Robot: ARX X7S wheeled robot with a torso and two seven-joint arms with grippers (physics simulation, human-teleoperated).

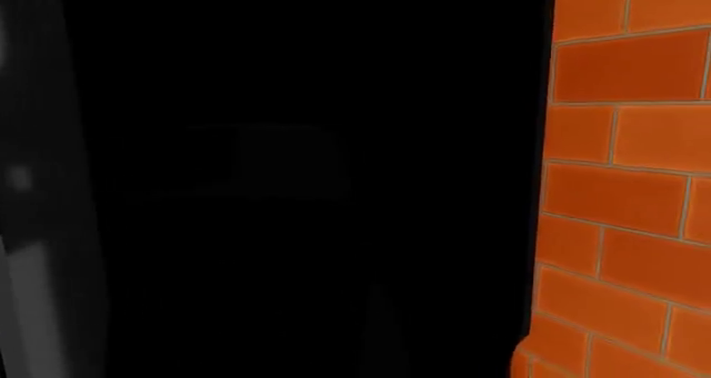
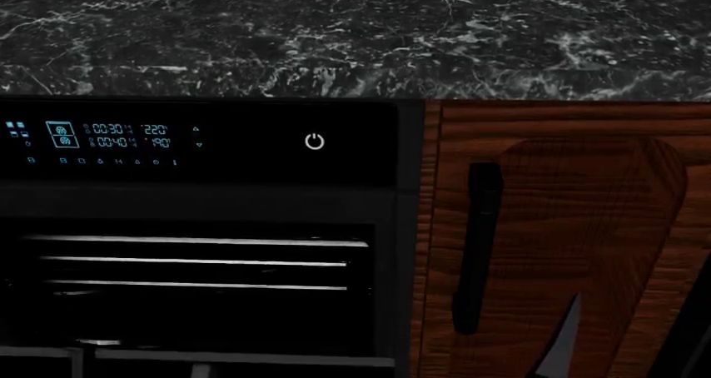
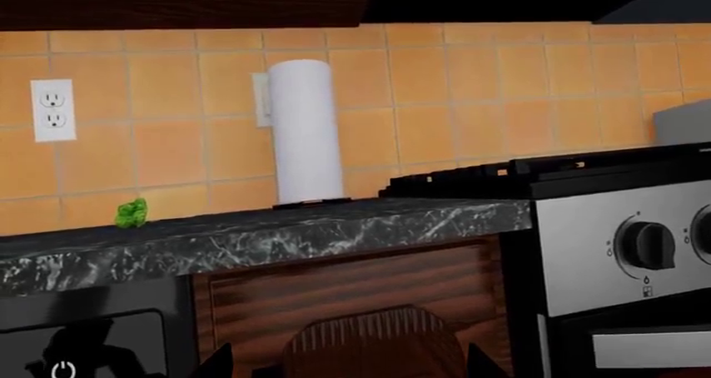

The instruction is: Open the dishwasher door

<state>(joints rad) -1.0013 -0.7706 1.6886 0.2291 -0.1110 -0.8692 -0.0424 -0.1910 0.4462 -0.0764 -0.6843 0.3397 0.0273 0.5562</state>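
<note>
The dishwasher door fills the left of the head view: a glossy black front with a blue-lit display strip, a white power symbol and a dark grey bar handle under them. Pale horizontal lines show below the handle; I cannot tell whether the door is ajar. In the right wrist view its corner sits to one side. My right gripper faces the wood cabinet panel, fingertips wide apart and empty. The left wrist view is mostly black, with an orange brick wall on the right, and its jaws are not discernible.
A dark marble countertop runs above. The reddish wood cabinet door with a vertical black handle adjoins the dishwasher. A grey stove with knobs, a white paper roll, a wall outlet and an orange brick wall stand around.
</note>
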